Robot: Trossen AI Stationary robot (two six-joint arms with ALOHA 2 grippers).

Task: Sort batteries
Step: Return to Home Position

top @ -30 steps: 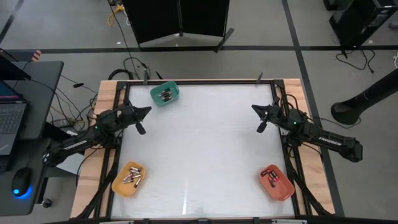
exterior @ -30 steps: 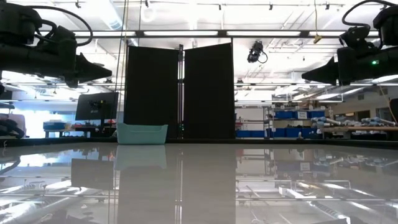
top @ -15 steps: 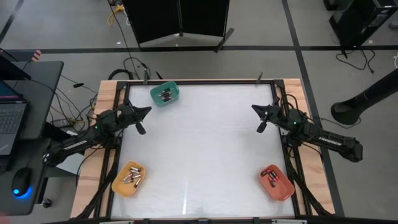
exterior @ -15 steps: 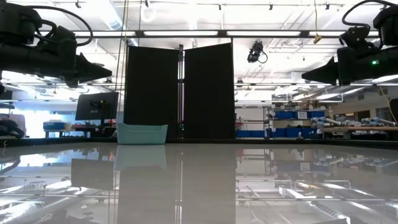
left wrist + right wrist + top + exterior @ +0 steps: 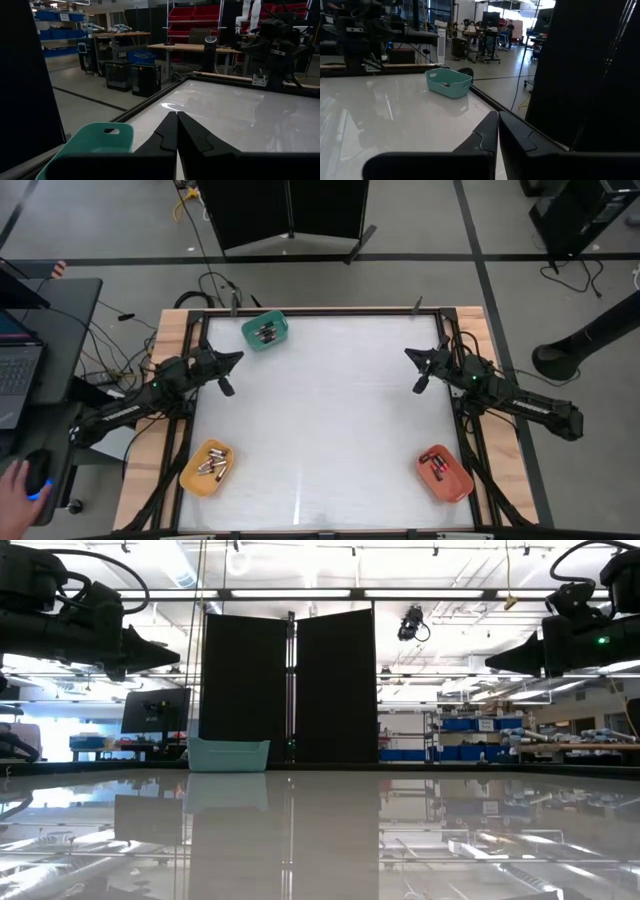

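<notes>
The batteries [image 5: 265, 333] lie sorted in the green bin [image 5: 247, 329] at upper left, the yellow bin [image 5: 192, 480] at lower left and the orange bin [image 5: 458, 488] at lower right, so the left gripper [image 5: 233, 360] and right gripper [image 5: 411, 355] hang parked at the side edges of the table [image 5: 330, 420], fingers pressed together on nothing, apparently because the job is done.

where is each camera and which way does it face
high: above the table, facing straight down; left arm, right arm at its sides
low: tabletop height, facing across; both arms overhead
left wrist: on that arm, past its shut left gripper
right wrist: likewise, past the shut right gripper
shared: all see the green bin
</notes>
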